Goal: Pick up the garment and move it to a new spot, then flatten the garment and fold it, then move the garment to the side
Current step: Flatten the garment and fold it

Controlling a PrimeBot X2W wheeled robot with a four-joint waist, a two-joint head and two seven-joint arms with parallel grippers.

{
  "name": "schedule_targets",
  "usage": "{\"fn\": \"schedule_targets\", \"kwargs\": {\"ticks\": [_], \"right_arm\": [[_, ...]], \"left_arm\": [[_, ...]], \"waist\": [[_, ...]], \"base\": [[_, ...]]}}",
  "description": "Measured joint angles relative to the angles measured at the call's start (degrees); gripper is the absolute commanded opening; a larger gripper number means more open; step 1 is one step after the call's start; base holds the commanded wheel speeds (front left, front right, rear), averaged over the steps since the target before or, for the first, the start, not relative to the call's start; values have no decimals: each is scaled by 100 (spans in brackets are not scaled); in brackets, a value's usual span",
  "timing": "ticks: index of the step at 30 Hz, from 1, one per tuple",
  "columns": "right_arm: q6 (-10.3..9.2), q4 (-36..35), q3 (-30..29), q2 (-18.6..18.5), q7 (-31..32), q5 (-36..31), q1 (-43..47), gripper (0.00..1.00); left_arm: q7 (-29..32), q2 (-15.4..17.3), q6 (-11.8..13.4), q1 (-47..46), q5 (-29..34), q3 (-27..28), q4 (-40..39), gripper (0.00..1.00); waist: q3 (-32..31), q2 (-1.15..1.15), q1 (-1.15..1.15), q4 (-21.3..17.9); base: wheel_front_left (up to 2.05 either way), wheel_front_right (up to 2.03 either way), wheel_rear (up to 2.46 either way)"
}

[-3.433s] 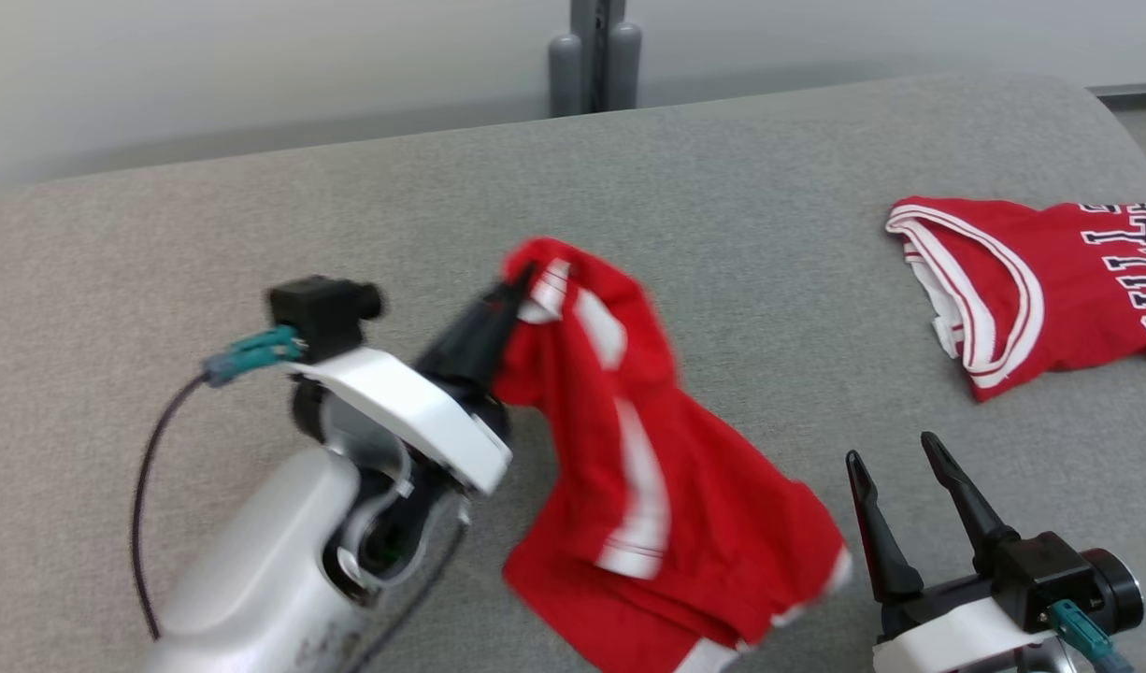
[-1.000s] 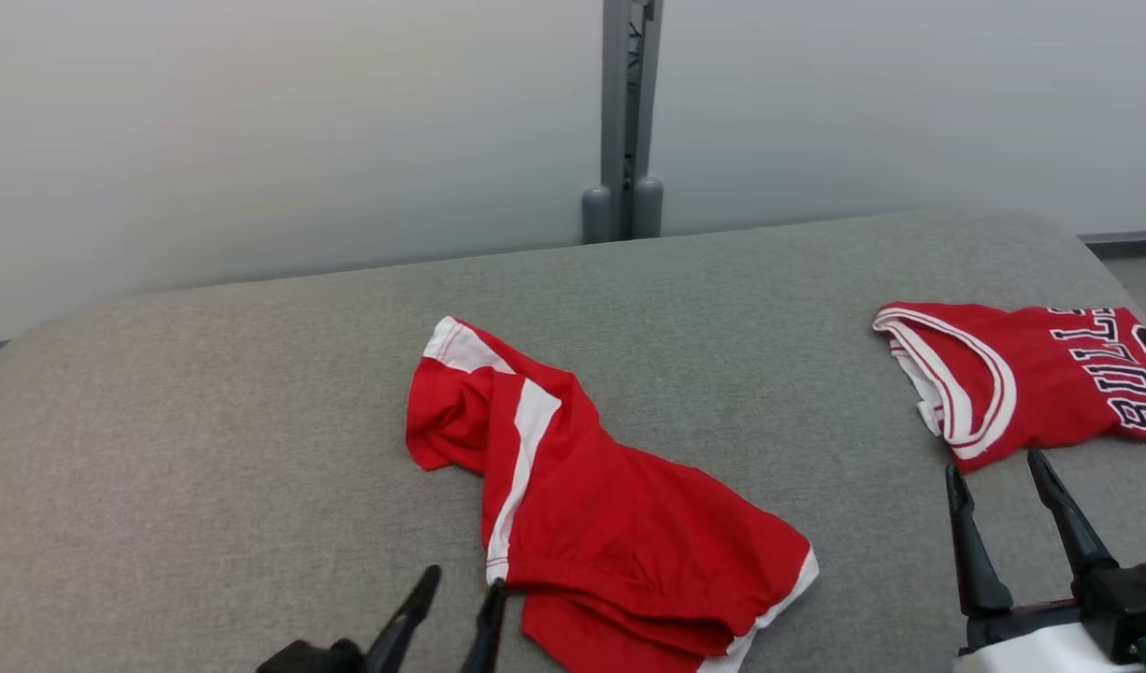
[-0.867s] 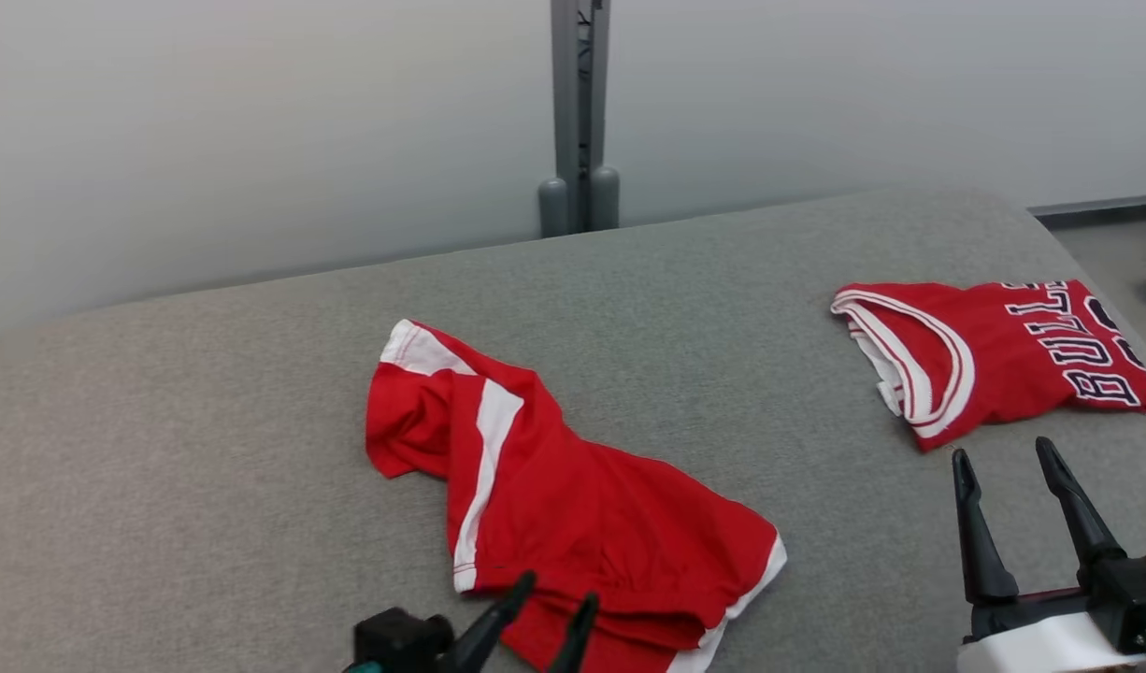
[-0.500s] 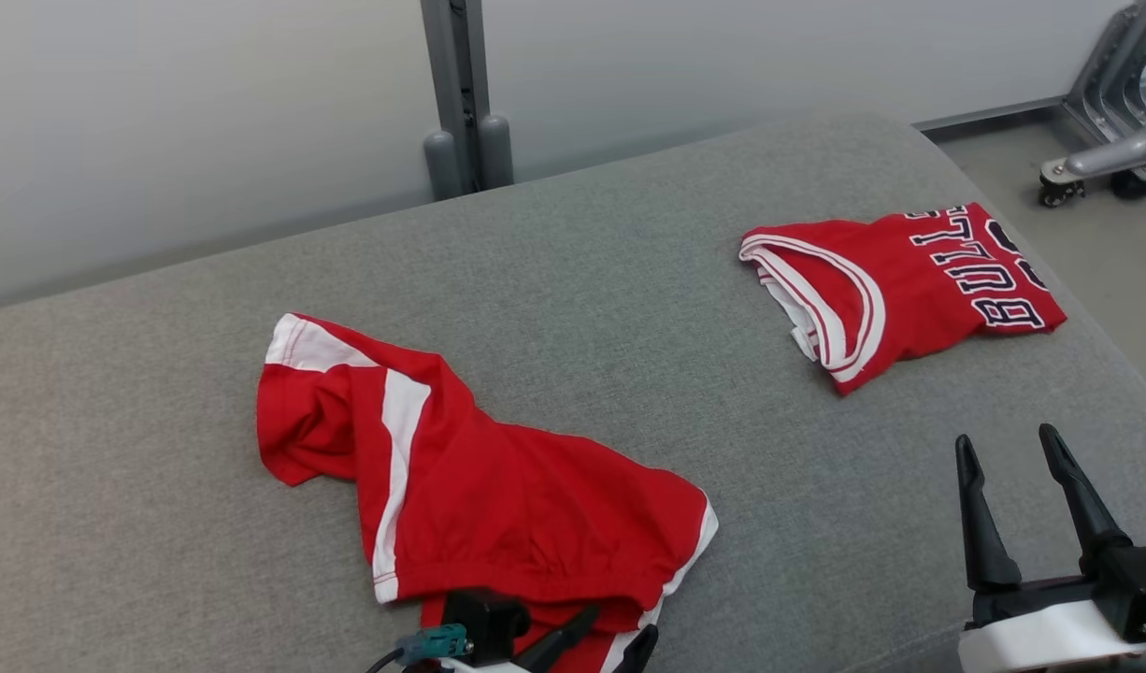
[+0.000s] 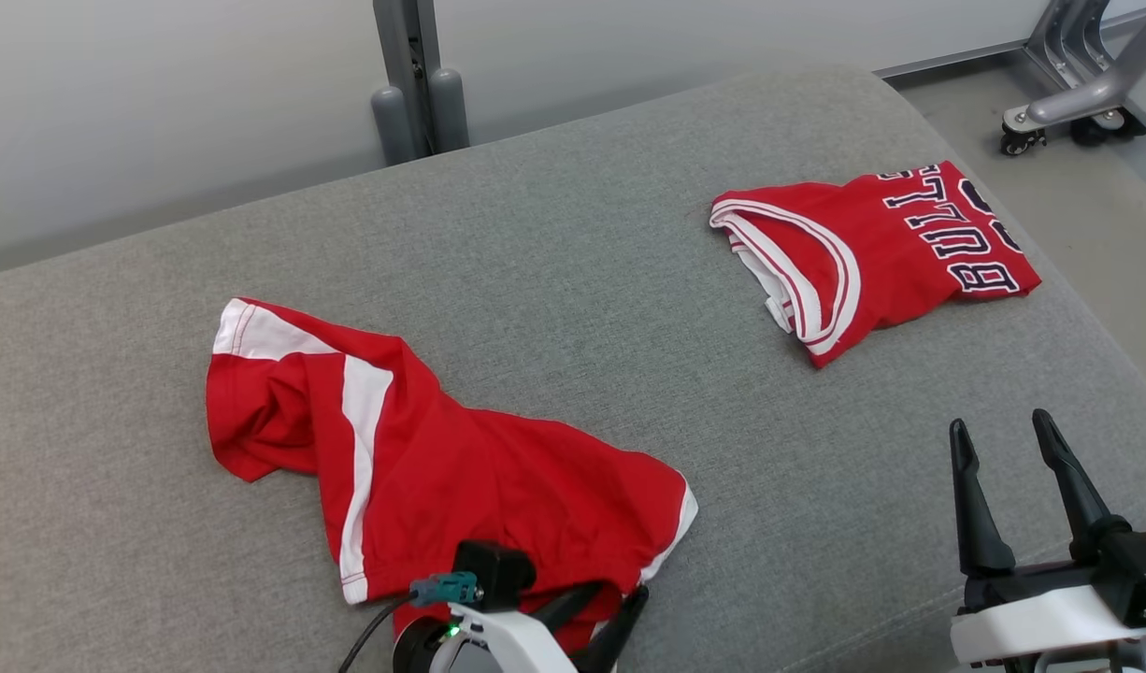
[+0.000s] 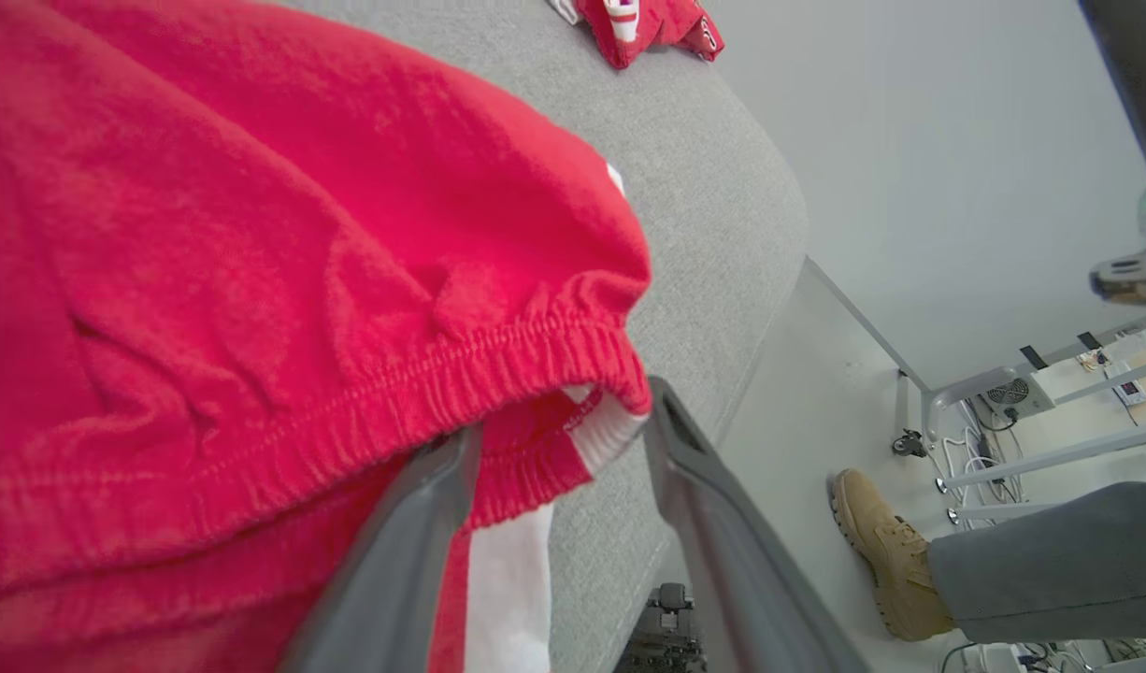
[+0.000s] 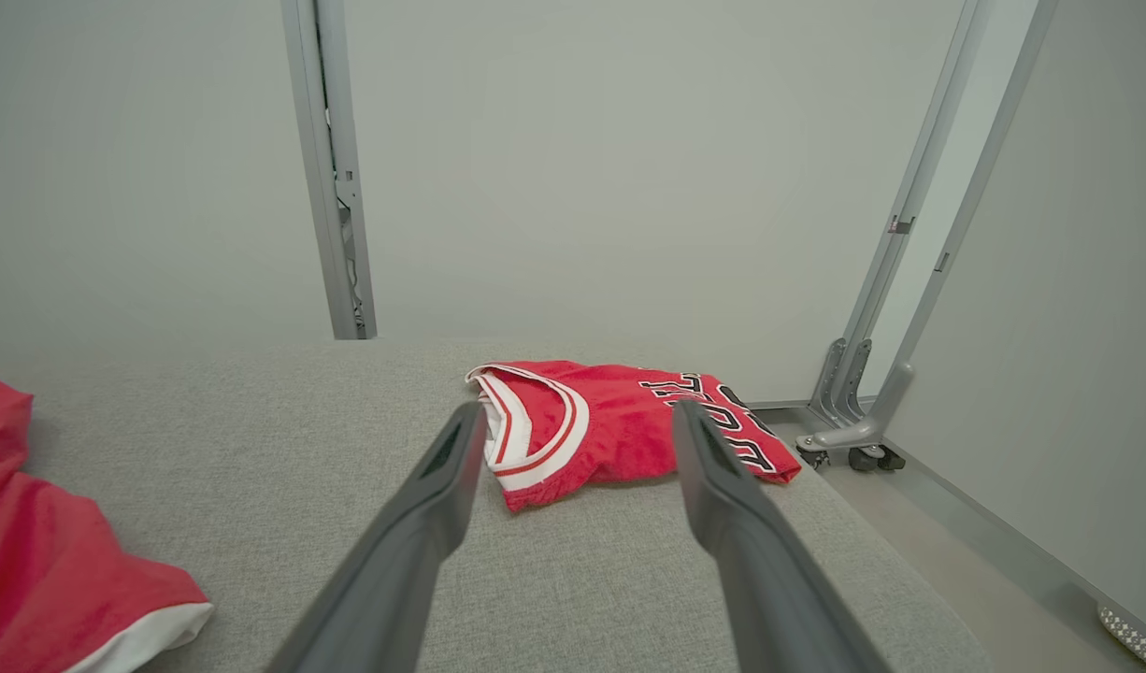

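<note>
1. The garment [image 5: 461, 467], red shorts with white stripes, lay crumpled on the near left part of a grey cushion [image 5: 573, 252], its elastic waistband at the near edge.
2. The left gripper [image 5: 618, 593] was set at that waistband with its fingers well apart. A corner of the hem lay between them, one finger was tucked under the upper layer, and nothing was pinched.
3. The right gripper [image 5: 998, 422] was held above the near right part of the cushion, spread wide and empty, well apart from the garment.
4. A folded red jersey [image 5: 863, 252] with white trim lay near the far right edge. The dark letters "BULL" could be read on it, while the characters beside them were not clear.
5. A grey post [image 5: 412, 75] stood behind the cushion and a wheeled frame [image 5: 1059, 103] on the floor to the right.
6. A person's tan shoe [image 6: 886, 551] and grey trouser leg were seen on the floor beside the cushion.
</note>
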Motion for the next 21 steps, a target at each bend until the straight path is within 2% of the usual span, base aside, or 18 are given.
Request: {"fn": "schedule_targets", "kwargs": {"ticks": [2, 4, 7, 10, 21], "right_arm": [[0, 32, 20, 0, 1, 43, -23, 100], [0, 52, 27, 1, 1, 63, -37, 100], [0, 75, 31, 0, 1, 134, -77, 100], [0, 103, 52, 0, 0, 186, -86, 100], [0, 188, 41, 1, 0, 293, -101, 100]], "left_arm": [[-74, -1, -1, -125, -246, -100, 63, 0], [-170, -8, -13, -230, -776, -177, 15, 0], [-346, -10, 24, -669, -871, -253, 78, 0], [-369, -11, 22, -1081, -1266, -242, 40, 0], [-506, 18, 234, -2875, -1495, 419, -46, 0]], "waist": [[12, 0, 0, -13], [20, 0, 0, -14], [25, 0, 0, -2], [18, 0, 0, 29], [-42, 0, 0, 209]], "base": [[0, 0, 0], [0, 0, 0], [0, 0, 0], [0, 0, 0], [0, 0, 0]]}}
